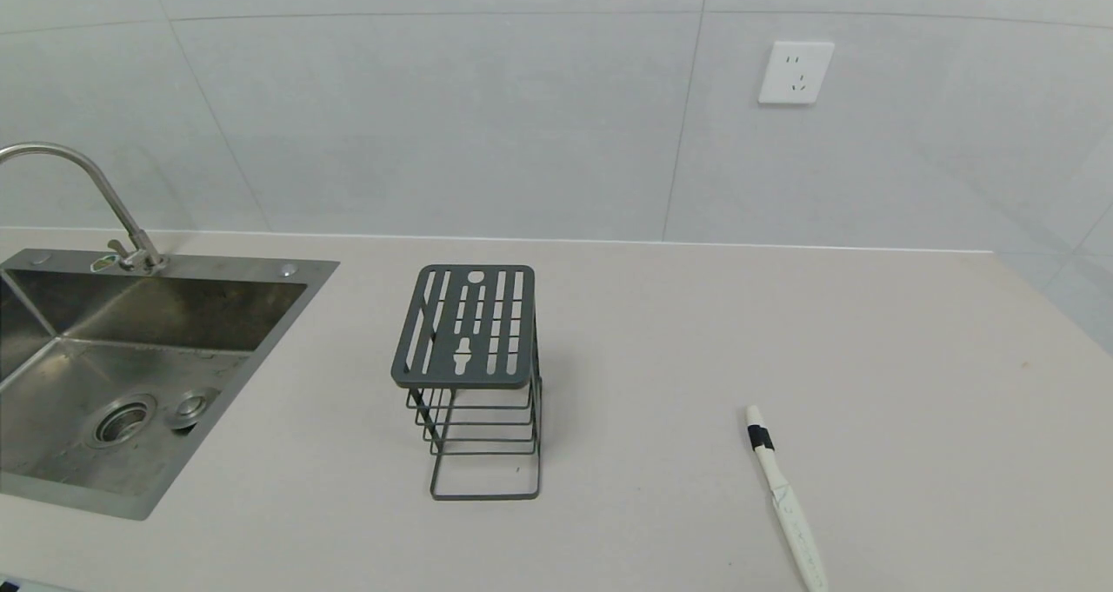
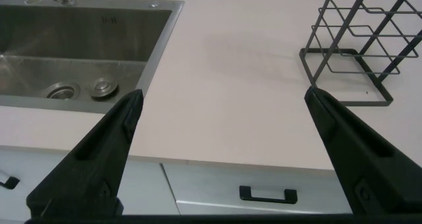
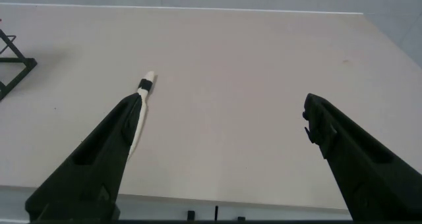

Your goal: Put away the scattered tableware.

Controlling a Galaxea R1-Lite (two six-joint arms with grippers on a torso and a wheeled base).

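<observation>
Dark wire rack [image 1: 465, 331] w/ slotted top stands upright mid-counter [image 1: 696, 331]. White utensil [image 1: 783, 492] w/ black band lies flat to its right, nearer front edge, well apart. Steel sink [image 1: 217, 267] w/ faucet [image 1: 133, 237] at left; wall socket [image 1: 796, 72] upper right

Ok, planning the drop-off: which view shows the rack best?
Head view: the rack stands whole, slotted top facing up. Left wrist view catches its lower wire frame; right wrist view, one corner.
</observation>
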